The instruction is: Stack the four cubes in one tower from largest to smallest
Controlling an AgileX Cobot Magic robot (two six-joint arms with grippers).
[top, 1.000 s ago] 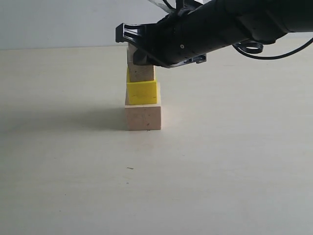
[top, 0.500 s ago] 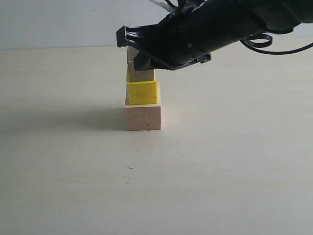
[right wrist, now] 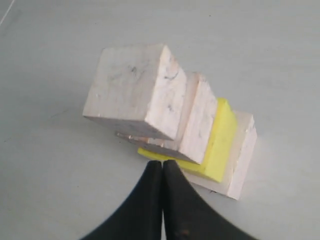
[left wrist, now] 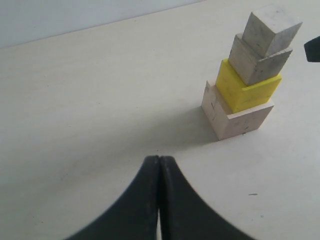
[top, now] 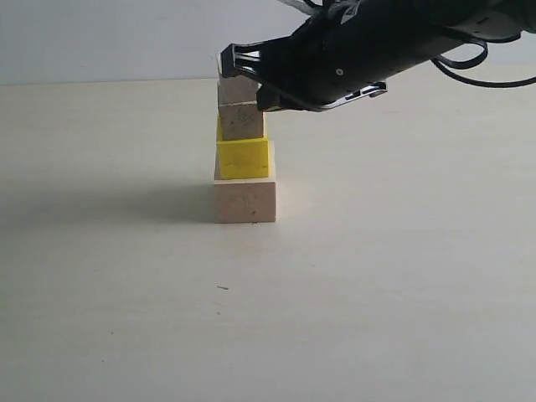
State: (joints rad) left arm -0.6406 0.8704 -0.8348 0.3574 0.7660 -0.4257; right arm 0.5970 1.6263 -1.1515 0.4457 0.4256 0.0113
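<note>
Tower (top: 244, 151) looks complete to me, standing on the table (top: 377, 285): large wood cube (top: 244, 201) at the bottom, yellow cube (top: 244, 158) on it, medium wood cube (top: 242, 121) next, small wood cube (top: 236, 90) on top. Right gripper (right wrist: 162, 170) has its fingers pressed together with nothing between them, tips up by the small cube. The exterior view overlaps them, so I cannot tell if they graze it. Left gripper (left wrist: 159, 162) is closed the same way, empty, high over the table and well apart from the stack. The cubes are not squared up; in both wrist views each one sits a bit twisted and off-centre on the one below, so I judge the column touchy. The step in hand, as I read it, is getting the right arm clear. I'd lift straight up first, then pull back along the arm's own line, slowly, with no sideways sweep and no opening of the fingers near the top cube. I'd leave the left arm parked.
</note>
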